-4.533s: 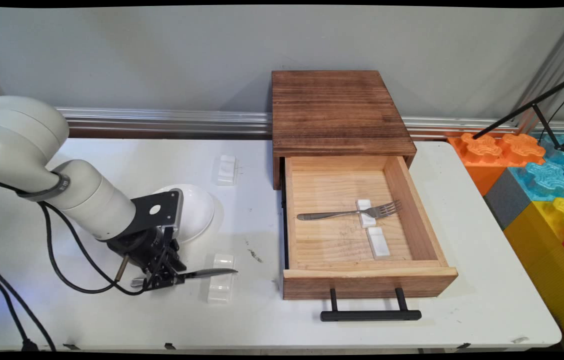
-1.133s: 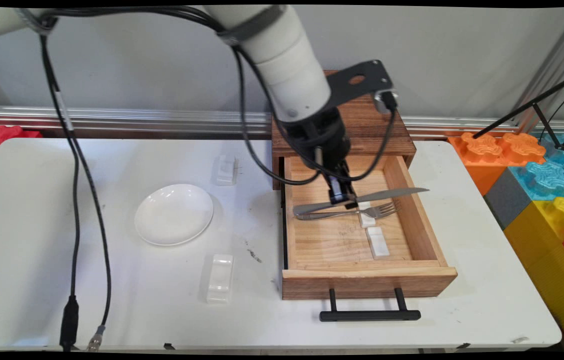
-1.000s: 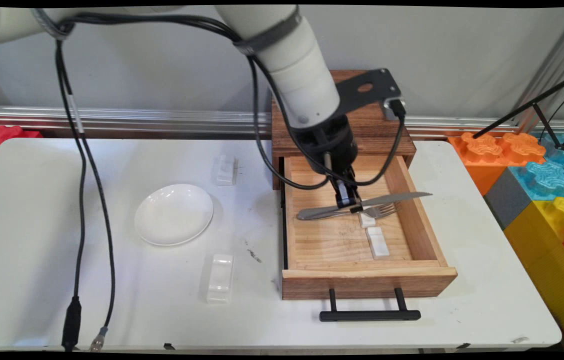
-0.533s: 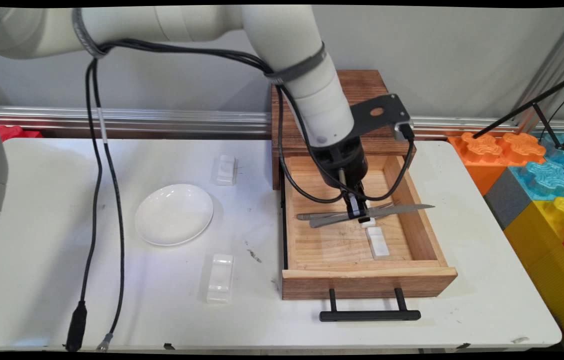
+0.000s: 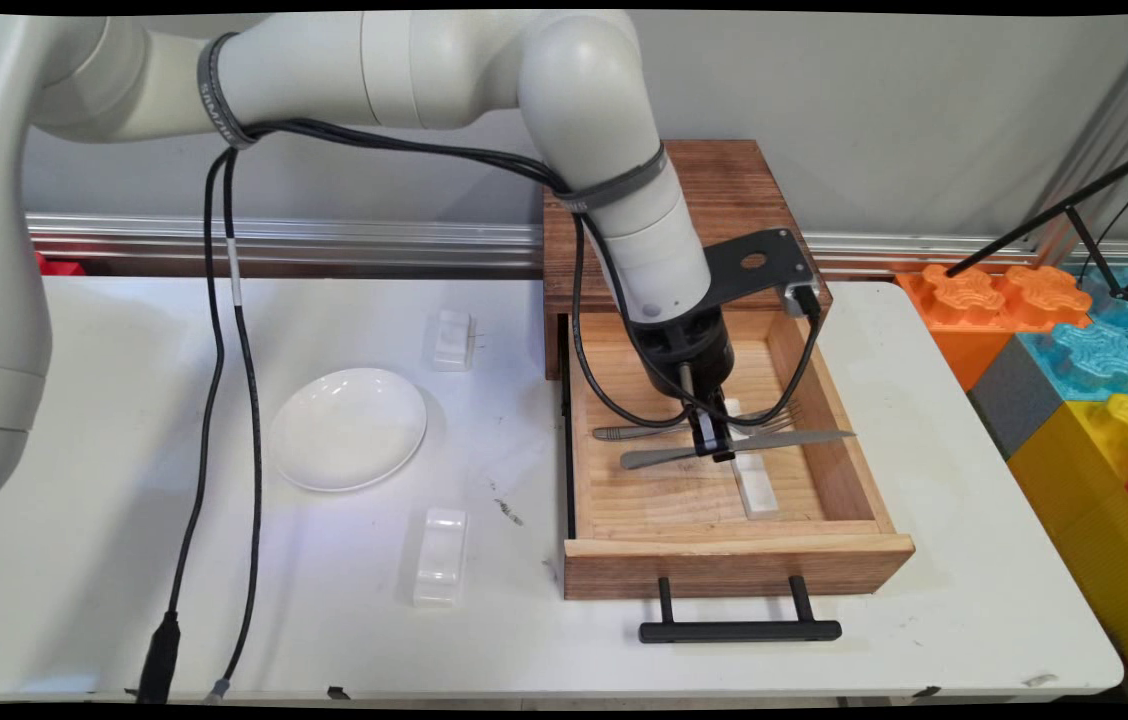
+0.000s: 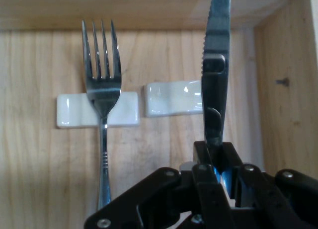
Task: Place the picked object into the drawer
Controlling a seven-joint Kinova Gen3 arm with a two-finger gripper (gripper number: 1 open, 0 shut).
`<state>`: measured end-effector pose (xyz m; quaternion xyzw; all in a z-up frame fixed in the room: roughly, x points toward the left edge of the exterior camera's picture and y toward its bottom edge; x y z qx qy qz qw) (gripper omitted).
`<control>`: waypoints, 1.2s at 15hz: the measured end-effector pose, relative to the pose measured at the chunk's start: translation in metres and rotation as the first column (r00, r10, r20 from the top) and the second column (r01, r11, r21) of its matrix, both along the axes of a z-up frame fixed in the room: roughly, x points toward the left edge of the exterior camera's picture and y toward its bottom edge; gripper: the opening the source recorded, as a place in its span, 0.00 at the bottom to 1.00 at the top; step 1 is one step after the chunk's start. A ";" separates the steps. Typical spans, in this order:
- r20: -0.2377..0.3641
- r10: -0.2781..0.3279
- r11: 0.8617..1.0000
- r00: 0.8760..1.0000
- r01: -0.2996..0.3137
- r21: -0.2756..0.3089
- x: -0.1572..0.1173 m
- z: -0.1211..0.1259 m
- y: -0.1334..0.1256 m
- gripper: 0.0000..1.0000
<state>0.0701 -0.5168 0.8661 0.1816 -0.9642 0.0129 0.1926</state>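
The gripper [image 5: 721, 452], fingers clamped on a knife [image 5: 736, 447], held it above the open drawer [image 5: 739, 565], over the empty white rest [image 6: 171, 98] beside the fork [image 6: 102, 92] on its own rest.

**Knife held above the open drawer**

I see the gripper [image 5: 721, 452] above the open wooden drawer [image 5: 829, 420], clamped on a knife [image 5: 784, 439] that lies crosswise, blade toward the drawer's right wall; the fork [image 5: 624, 433] sits just behind it, tines on a small white rest [image 5: 732, 407]; a second white rest [image 5: 756, 487] lies under the knife; out on the table [image 5: 924, 620] I have a white plate [image 5: 348, 428] and two more rests [image 5: 441, 556], well apart.
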 end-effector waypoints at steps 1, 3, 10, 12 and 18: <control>0.003 0.001 1.000 1.000 -0.001 0.001 0.001 -0.003 -0.001 0.00; 0.007 0.004 1.000 1.000 -0.004 0.005 0.002 -0.009 -0.002 0.00; 0.014 0.013 1.000 1.000 -0.013 0.017 0.006 -0.027 -0.004 0.00; 0.014 0.015 1.000 1.000 -0.015 0.019 0.006 -0.031 -0.005 0.00; 0.008 0.017 0.999 1.000 -0.018 0.029 0.004 -0.041 -0.004 0.00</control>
